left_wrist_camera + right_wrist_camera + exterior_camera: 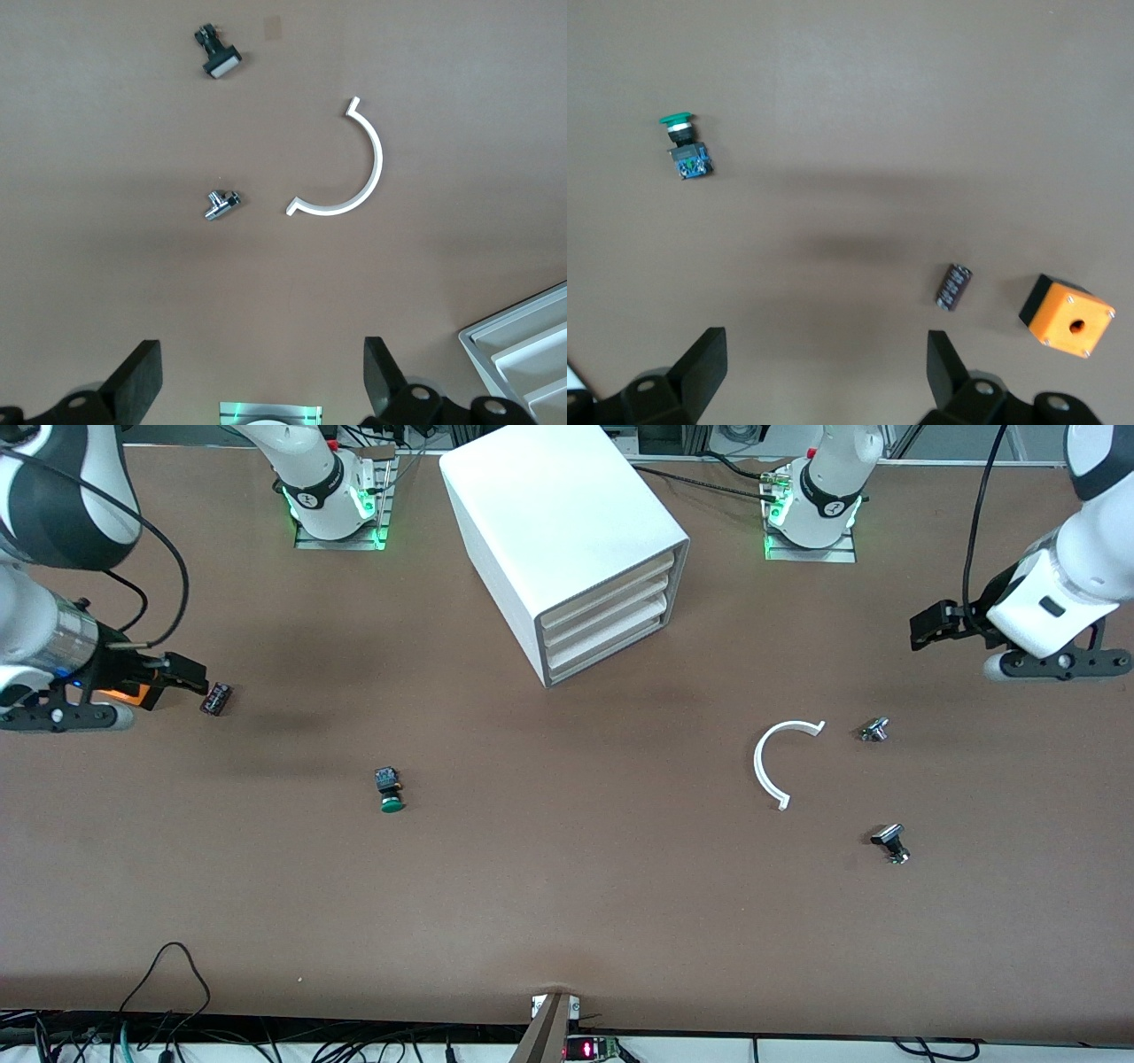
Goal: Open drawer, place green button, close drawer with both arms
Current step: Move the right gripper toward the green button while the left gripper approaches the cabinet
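Observation:
The white cabinet [567,522] stands at the robots' edge of the table, midway between the two bases. Its four drawers are shut, and the bottommost drawer [607,645] is flush with the others. The green-capped button [388,790] lies on its side on the table, toward the right arm's end; it also shows in the right wrist view [685,146]. My right gripper [188,676] [824,372] is open and empty, up over the table beside the small black-red block [215,698]. My left gripper [926,627] [261,376] is open and empty, up over the left arm's end.
An orange box [1067,316] lies by the black-red block [954,286]. A white arc piece [784,762] and two silver-black knobs [874,730] [891,841] lie toward the left arm's end. A corner of the cabinet [532,354] shows in the left wrist view.

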Available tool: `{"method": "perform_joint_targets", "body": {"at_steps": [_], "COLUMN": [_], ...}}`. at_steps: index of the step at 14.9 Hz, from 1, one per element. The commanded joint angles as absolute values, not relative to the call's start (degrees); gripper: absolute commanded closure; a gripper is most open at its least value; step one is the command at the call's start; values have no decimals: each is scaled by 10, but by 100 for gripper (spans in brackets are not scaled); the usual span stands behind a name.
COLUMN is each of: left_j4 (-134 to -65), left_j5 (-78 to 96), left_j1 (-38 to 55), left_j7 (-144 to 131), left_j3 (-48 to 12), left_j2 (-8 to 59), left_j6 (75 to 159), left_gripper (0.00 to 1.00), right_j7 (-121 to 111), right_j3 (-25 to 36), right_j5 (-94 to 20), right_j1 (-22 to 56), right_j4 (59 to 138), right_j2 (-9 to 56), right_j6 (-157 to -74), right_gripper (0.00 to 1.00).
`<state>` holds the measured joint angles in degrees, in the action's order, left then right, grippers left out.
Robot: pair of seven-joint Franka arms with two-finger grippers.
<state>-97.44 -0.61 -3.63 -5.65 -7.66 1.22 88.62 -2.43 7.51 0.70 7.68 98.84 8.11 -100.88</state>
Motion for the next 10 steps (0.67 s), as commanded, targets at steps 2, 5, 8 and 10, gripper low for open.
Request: {"method": "perform_joint_targets", "body": {"at_steps": [2,5,8,10], "left_j4": [-940,-939,-916,-914], "left_j5": [0,4,24,34], "left_j1": [-29,-27,-34,-35], "left_j7": [-47,-47,-46,-45], "left_j3": [-78,-78,-76,-78], "left_j2": [39,62,92,97], "left_j6": [864,860,839,823], "left_gripper": [0,0,0,0], "right_j7": [-25,-25,-25,-21], "right_j3": [77,77,77,76], "right_j5": [-3,-3,-6,-9], "right_j1": [89,110,135,151], "right_j4": [969,969,976,989], "right_j2": [122,160,213,230], "right_j6": [-1022,-1070,-1118,-1149], "right_gripper": [0,0,0,0]}}
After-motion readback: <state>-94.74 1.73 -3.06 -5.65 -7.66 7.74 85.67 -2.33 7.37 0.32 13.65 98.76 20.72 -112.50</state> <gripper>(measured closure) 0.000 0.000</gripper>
